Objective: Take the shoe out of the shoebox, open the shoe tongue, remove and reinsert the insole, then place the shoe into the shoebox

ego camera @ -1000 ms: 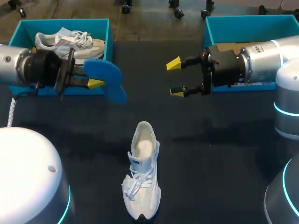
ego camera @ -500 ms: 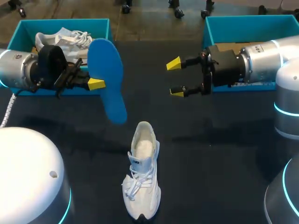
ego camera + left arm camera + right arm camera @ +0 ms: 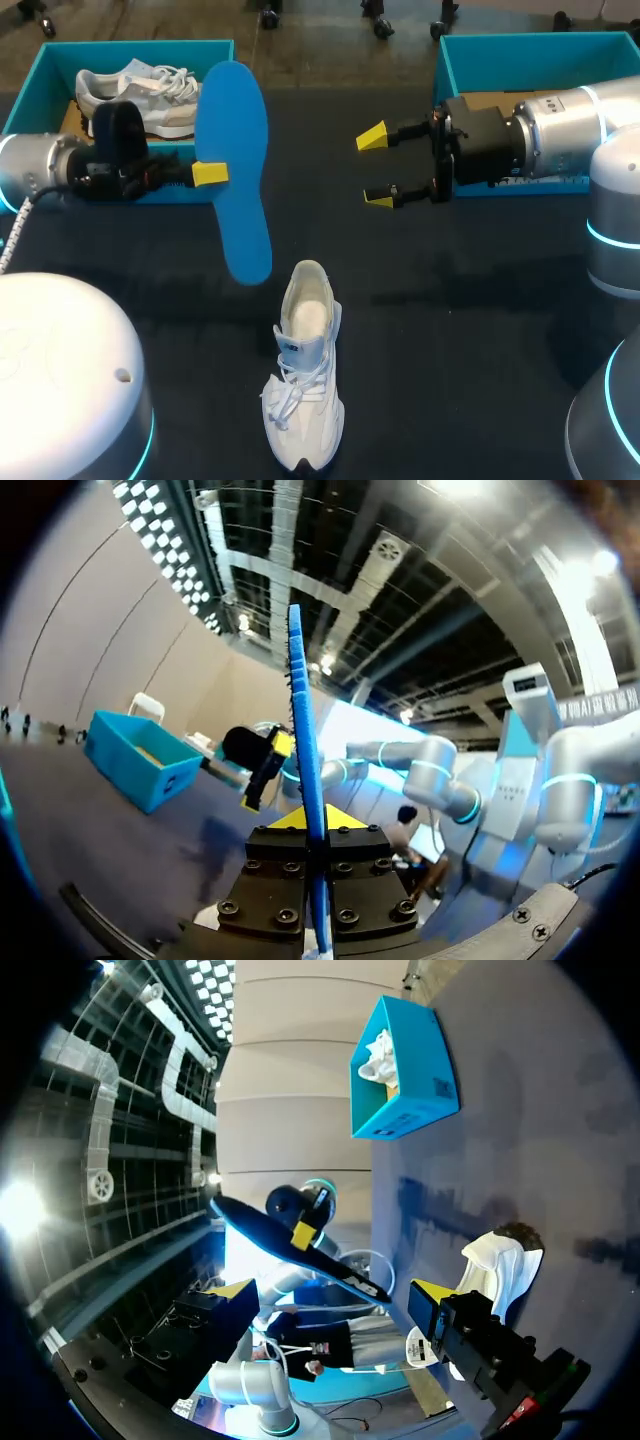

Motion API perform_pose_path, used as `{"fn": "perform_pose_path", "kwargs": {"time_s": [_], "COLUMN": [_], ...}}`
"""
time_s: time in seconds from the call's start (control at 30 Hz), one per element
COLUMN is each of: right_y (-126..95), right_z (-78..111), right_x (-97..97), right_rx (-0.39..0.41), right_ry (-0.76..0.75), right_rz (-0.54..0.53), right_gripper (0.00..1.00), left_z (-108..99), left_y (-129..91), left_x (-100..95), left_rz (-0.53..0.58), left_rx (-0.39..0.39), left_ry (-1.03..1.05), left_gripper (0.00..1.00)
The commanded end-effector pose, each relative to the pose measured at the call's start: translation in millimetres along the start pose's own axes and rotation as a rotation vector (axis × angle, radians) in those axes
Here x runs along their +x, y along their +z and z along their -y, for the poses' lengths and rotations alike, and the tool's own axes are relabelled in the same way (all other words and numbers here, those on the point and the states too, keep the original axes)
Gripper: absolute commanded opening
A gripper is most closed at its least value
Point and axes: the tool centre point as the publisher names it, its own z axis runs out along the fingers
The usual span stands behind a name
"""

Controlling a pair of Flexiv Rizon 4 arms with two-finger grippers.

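**Insole out and held aloft, sneaker waiting open below**

The left gripper (image 3: 208,173) is clamped on the blue insole (image 3: 238,120), its yellow-tipped fingers pinching the flat faces near the middle of the length. The left wrist view shows the insole edge-on between the two fingers. It hangs in the air with its long axis running from the left shoebox (image 3: 60,50) down toward the white sneaker (image 3: 303,365). The lower end is near the sneaker's heel opening but apart from it. Gripping mid-length probably leaves that lower end free to lead into the shoe.

The sneaker stands upright on the dark table (image 3: 480,340), between the two arms, heel toward the boxes. Its mouth gapes wide, so reinsertion looks like the step in hand.

The right gripper (image 3: 376,168) hovers with fingers spread and nothing between them, in front of the right shoebox (image 3: 520,45). That puts it well placed to steady the shoe.

A second sneaker (image 3: 150,90) lies in the left shoebox.
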Motion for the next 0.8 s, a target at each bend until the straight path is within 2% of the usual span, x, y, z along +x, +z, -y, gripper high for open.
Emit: {"fn": "perform_pose_path", "kwargs": {"time_s": [0.03, 0.1, 0.27, 0.37, 0.5, 0.8], "right_y": [1, 1, 1, 1, 1, 1], "right_z": [0.1, 0.1, 0.1, 0.1, 0.1, 0.1], "right_x": [0.1, 0.1, 0.1, 0.1, 0.1, 0.1], "right_rx": [-0.001, -0.001, -0.001, -0.001, -0.001, -0.001], "right_ry": [0.001, 0.001, 0.001, 0.001, 0.001, 0.001], "right_rz": [0.001, 0.001, 0.001, 0.001, 0.001, 0.001], "right_gripper": [1.00, 1.00, 1.00, 1.00, 1.00, 1.00], "left_z": [-3, -4, -6, -8, -18, -30], "left_y": [2, 6, 12, 13, 15, 22], "left_x": [7.5, 4.6, 2.9, 3.5, -6.2, -15.2], "left_rz": [0.140, 0.161, 0.268, 0.317, 0.394, 0.420], "left_rx": [0.084, 0.065, 0.037, 0.050, 0.062, 0.057], "left_ry": [-0.343, -0.505, -0.674, -0.731, -0.775, -0.841], "left_gripper": [0.00, 0.00, 0.00, 0.00, 0.00, 0.00]}}
